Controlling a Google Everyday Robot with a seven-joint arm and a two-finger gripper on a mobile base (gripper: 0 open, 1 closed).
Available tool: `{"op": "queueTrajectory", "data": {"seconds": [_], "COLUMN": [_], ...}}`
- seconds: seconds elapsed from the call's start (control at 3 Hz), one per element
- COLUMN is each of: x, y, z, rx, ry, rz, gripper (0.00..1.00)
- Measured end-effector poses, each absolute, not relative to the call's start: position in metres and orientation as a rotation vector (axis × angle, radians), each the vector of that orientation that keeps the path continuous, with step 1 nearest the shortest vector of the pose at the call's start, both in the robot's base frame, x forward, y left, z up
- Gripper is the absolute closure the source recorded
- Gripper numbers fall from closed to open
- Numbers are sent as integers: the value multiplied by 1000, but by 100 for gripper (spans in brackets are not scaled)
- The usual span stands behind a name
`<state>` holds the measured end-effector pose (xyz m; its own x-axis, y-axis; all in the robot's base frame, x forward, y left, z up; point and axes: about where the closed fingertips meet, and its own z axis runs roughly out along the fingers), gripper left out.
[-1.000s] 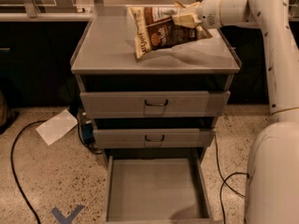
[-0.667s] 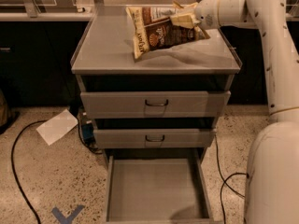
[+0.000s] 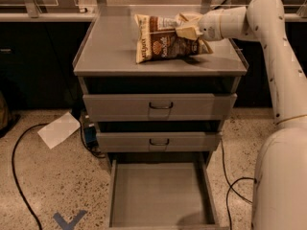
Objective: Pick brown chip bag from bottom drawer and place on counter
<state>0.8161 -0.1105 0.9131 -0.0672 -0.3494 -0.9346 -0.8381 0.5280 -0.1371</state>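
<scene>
Up top, one claw (image 3: 191, 31) grips one brown chip bag (image 3: 160, 44) over the counter (image 3: 110, 56)

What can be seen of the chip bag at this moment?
The chip bag is a crinkly, pillow-shaped packet, brown and cream with a white label panel; its print is too small to read. It sits tilted over the front middle part of the counter, with its lower left edge at or just above the surface. The gripper is clamped on its upper right end. Nothing else touches it.
</scene>
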Motion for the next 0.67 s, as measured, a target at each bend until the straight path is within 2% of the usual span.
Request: {"op": "queueTrajectory", "data": {"seconds": [0.33,0.67], "x": [816,816], "y": [-110,-110], "z": [913,913], "rx": [-1020,-1020], "ry": [1655,1655], "rz": [550,550], "gripper": [81,58]}}
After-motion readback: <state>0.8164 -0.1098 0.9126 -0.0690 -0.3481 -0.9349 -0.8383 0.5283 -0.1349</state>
